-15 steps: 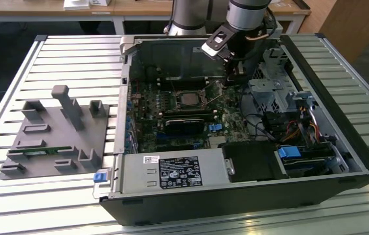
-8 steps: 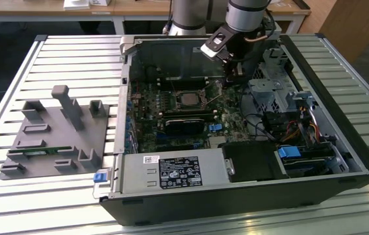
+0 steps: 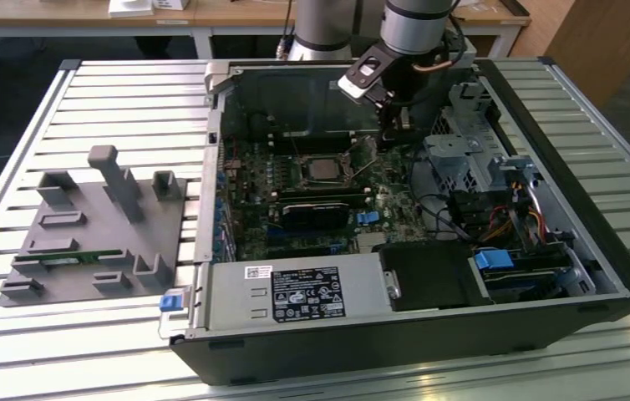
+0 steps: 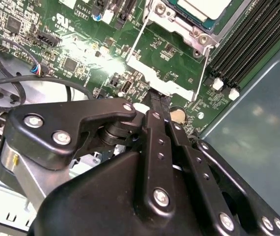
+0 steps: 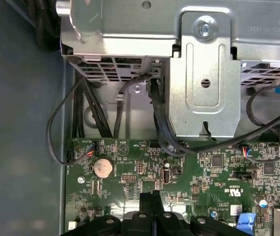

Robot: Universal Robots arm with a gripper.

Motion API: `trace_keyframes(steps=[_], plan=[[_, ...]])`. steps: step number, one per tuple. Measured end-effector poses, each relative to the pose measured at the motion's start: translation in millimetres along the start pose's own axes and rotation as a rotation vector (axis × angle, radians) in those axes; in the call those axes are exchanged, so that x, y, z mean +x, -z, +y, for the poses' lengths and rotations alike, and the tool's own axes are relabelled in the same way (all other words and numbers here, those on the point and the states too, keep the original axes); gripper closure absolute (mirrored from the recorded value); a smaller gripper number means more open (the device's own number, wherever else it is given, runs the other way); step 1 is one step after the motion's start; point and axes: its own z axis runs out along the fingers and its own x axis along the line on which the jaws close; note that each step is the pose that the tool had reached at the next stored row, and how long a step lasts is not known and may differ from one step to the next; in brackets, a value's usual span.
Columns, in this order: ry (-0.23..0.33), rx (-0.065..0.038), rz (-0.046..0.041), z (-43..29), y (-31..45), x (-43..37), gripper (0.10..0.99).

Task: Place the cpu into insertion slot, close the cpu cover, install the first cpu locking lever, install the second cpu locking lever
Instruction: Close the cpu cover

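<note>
Fingers [image 4: 155,104] above green circuit board [image 4: 179,61]

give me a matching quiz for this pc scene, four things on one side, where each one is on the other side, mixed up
Things
1. cpu
2. coin cell
3. grey fixture
4. gripper

Places
A. on the slatted table, outside the case
B. over the green board, beside the slot
C. in the slot
D. flat on the green board, near its edge

Pairs: 1-C, 2-D, 3-A, 4-B
</note>
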Motion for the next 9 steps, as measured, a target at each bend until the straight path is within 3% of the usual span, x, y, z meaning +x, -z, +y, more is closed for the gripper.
trace_keyframes(steps=[9], plan=[[0.000,0.000,-0.0001,-2.8,0.1,0.0,0.969]])
